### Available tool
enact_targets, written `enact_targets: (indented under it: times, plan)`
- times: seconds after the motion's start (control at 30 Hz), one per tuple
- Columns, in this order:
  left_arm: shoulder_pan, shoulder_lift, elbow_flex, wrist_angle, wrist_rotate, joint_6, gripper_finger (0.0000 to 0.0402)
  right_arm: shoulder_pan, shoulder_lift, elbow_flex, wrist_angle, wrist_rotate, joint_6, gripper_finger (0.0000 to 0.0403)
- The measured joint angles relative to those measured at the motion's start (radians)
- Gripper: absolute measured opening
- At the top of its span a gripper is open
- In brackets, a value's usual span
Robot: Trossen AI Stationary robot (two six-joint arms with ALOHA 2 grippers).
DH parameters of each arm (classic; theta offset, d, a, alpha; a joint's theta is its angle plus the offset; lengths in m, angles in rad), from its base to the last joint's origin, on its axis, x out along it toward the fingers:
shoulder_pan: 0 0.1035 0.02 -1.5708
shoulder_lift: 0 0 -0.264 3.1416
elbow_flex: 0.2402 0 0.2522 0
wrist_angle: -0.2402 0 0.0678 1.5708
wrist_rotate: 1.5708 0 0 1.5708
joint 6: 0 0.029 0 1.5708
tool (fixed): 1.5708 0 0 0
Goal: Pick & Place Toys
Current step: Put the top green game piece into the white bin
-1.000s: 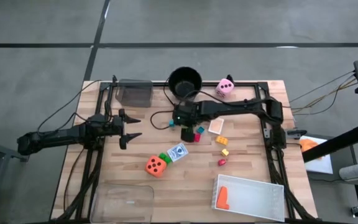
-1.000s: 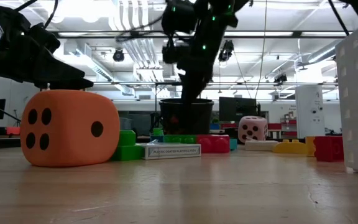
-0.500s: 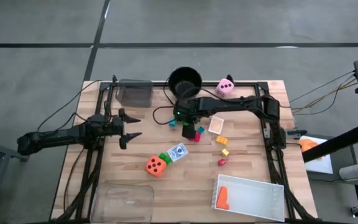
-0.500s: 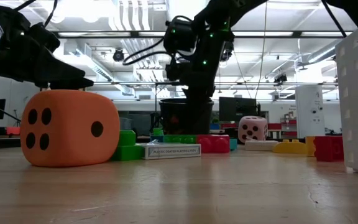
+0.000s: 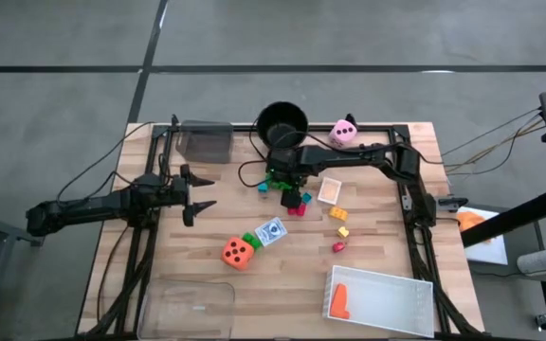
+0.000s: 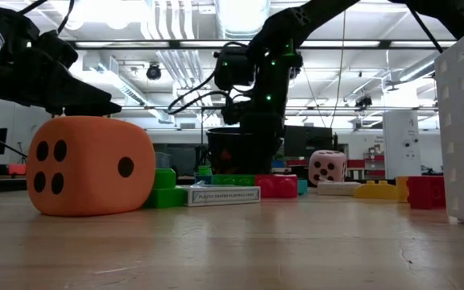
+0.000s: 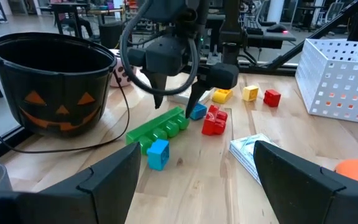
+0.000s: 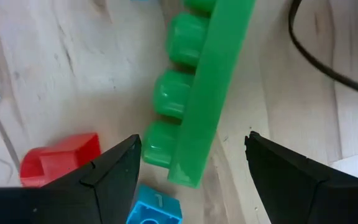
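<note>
A long green brick lies flat on the wood in front of the black bucket. My right gripper hangs open just above it, pointing steeply down, one finger on each side and neither touching. A small blue brick lies beside the green brick's end. A red brick and another blue brick lie close by. My left gripper waits open at the table's left side. The orange die, the pink die and a card pack rest on the table.
A white tray at the near right holds an orange piece. Clear trays stand at the far left and near left. Orange, yellow and red bricks and a card lie right of centre.
My right gripper has come down toward the long green brick, shifting a little toward the table's far edge and tipping more steeply downward. Its fingers have stayed open. No toy has moved.
</note>
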Motion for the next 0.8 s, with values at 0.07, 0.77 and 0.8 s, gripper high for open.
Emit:
enact_targets:
  times: [0.07,0.77,0.8]
  plan:
    - [0.000,0.000,0.000,-0.004,0.000,0.000,0.0314,-0.001,0.002,0.000,-0.002,0.000,0.000,0.0283]
    - [0.000,0.000,0.000,-0.003,0.000,-0.001,0.0314,-0.001,0.002,-0.029,0.003,-0.034,-0.010,0.0190]
    - [0.000,0.000,0.000,-0.003,0.000,-0.001,0.0314,-0.001,0.001,-0.030,0.002,-0.034,-0.011,0.0182]
